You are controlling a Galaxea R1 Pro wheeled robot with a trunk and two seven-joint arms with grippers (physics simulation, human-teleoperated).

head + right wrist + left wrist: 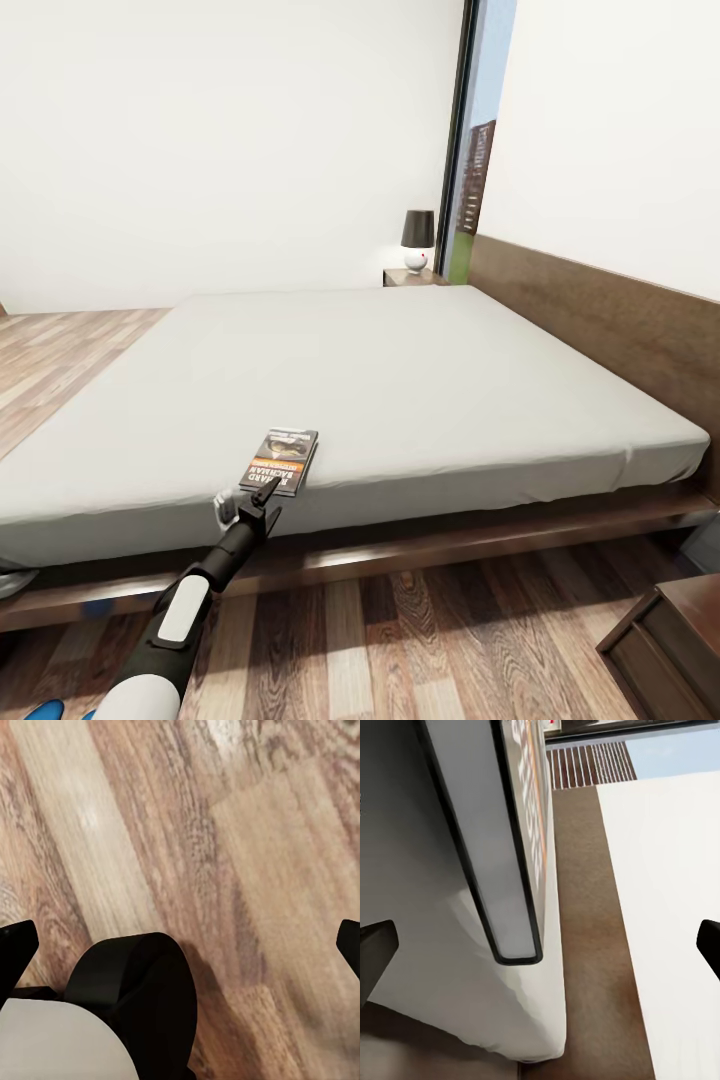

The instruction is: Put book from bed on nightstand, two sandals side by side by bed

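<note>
The book (281,460) lies flat on the pale mattress of the bed (420,380), close to its front edge. My left gripper (265,492) reaches up from the floor side and sits right at the book's near end. In the left wrist view the book's edge (510,870) runs between the two fingertips (375,949), which stand wide apart, so the gripper (540,952) is open. A far nightstand (408,278) stands beyond the bed by the window. A second nightstand (668,640) is at the lower right. A bit of a blue sandal (42,711) peeks in at the bottom left. My right gripper (180,945) is open above the floor.
A black-shaded lamp (418,240) stands on the far nightstand. The dark headboard (600,310) runs along the right wall. Wood-plank floor (420,640) lies between me and the bed frame (450,545). A dark rounded part of the robot (139,990) shows below the right gripper.
</note>
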